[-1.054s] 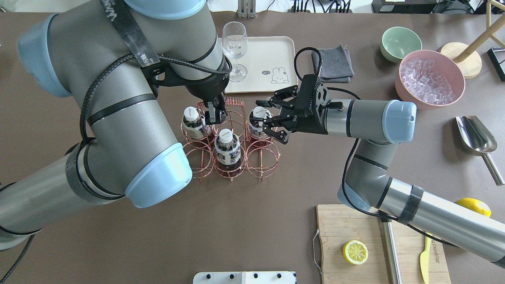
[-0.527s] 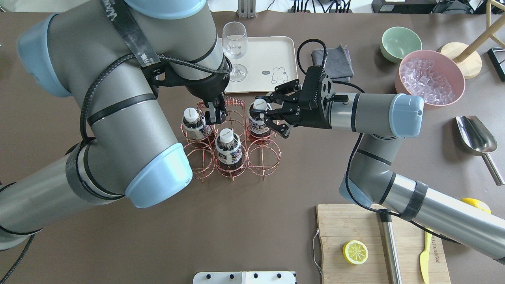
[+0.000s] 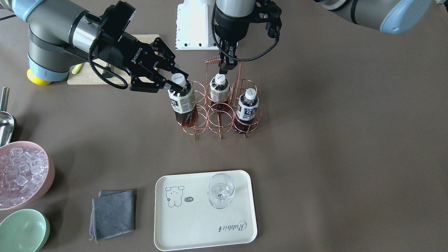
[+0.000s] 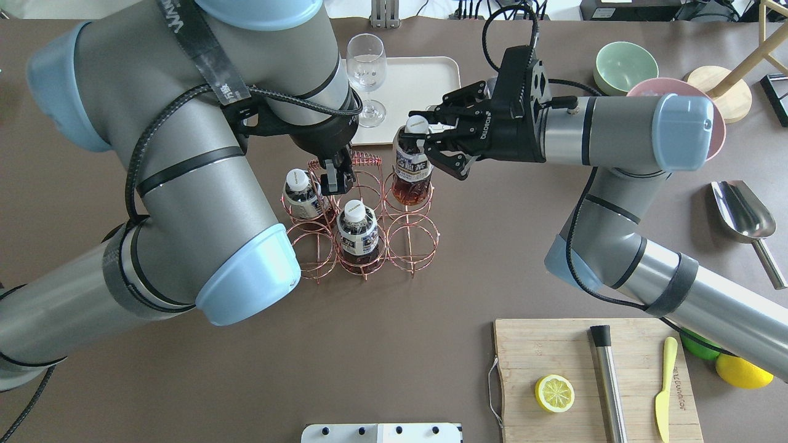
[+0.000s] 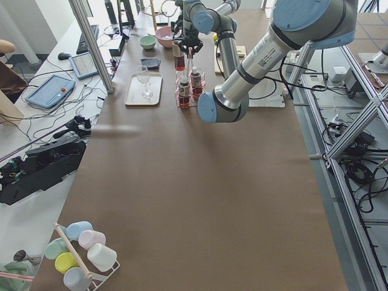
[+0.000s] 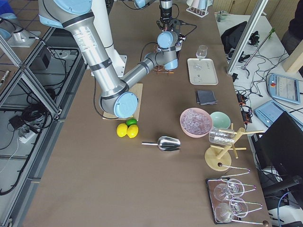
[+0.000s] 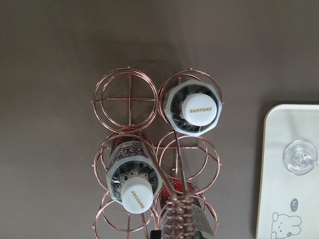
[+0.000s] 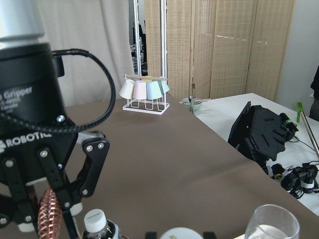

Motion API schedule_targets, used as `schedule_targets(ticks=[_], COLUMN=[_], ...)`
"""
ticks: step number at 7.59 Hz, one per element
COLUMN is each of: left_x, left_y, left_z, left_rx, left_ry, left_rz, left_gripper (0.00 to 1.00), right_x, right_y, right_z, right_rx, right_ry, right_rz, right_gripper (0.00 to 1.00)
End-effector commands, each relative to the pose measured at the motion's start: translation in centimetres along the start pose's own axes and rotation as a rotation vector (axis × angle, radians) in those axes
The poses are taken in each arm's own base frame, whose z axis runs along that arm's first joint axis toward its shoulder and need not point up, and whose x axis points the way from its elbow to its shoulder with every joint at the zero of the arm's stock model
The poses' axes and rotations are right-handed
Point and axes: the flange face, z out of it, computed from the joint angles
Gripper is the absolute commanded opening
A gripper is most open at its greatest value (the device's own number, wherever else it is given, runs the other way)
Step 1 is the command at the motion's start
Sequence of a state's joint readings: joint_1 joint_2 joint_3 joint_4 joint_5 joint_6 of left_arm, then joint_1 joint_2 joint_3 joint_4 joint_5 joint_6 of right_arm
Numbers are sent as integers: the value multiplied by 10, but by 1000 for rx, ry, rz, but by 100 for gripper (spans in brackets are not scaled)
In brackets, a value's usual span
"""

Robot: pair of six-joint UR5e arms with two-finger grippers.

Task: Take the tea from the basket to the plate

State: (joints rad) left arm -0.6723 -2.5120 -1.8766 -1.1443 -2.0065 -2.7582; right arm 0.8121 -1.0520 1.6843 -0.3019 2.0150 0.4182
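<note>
Pincer, right (image 4: 420, 136): clamped on bottle (image 4: 411, 169) neck, now higher and nearer tray (image 4: 425, 80) than a second ago.
Bottle: hangs tilted beneath, base lifting out of its basket (image 7: 129, 98) cell.
Pincer, left (image 4: 335, 175): alongside, clamped on basket handle.
Tray: just beyond, bottle not yet there.

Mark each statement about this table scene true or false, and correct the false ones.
1. The right gripper holds a tea bottle near its cap. True.
2. Three bottles stand untouched in the rack. False: the basket has two other bottles standing untouched; the third is between the fingers.
3. A wine glass stands on the plate. True.
4. The pink dish is empty. False: the pink bowl holds ice cubes.
5. The cloth lies on the tray. False: the grey cloth lies on the table beside it.
</note>
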Motion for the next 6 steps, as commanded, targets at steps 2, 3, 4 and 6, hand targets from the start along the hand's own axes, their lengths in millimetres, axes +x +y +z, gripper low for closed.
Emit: schedule_targets(ticks=[2, 3, 4, 6], left_x=[0, 0, 0, 1], left_y=[0, 0, -1, -4], left_z=[1, 1, 2, 3], left_rx=[2, 2, 4, 8], left_ry=[-1, -1, -2, -2], left_rz=[-5, -6, -6, -8], left_gripper=[0, 0, 0, 0], right_x=[63, 87, 112, 159], right_y=[-47, -47, -42, -19], right_z=[-47, -43, -36, -10], right_rx=[-16, -28, -40, -36], right_ry=[95, 135, 184, 291], right_rz=[61, 66, 77, 95], right_gripper=[0, 0, 0, 0])
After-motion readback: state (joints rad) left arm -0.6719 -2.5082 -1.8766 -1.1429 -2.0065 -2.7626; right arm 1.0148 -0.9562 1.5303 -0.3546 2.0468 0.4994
